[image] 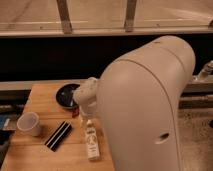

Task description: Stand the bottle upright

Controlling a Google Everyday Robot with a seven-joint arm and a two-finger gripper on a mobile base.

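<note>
Bent arm (150, 105), gripper (83, 112) pointing down.
The bulky white arm fills the right side; the gripper hangs at its left, jaws spread wide.

No legible text, numbers or brand marks anywhere in view.
- bottle (92, 141), lying on the table (42, 96): tan-orange label band, print too blurred to read.
- black bar (58, 135): one white stripe along it, no lettering made out.
- cup (29, 124): plain white side.
- Robot's arm shell (150, 110): plain cream surface.
- pincer (83, 114): poised just above the bottle's cap end, jaws apart, no marking readable on it.
</note>
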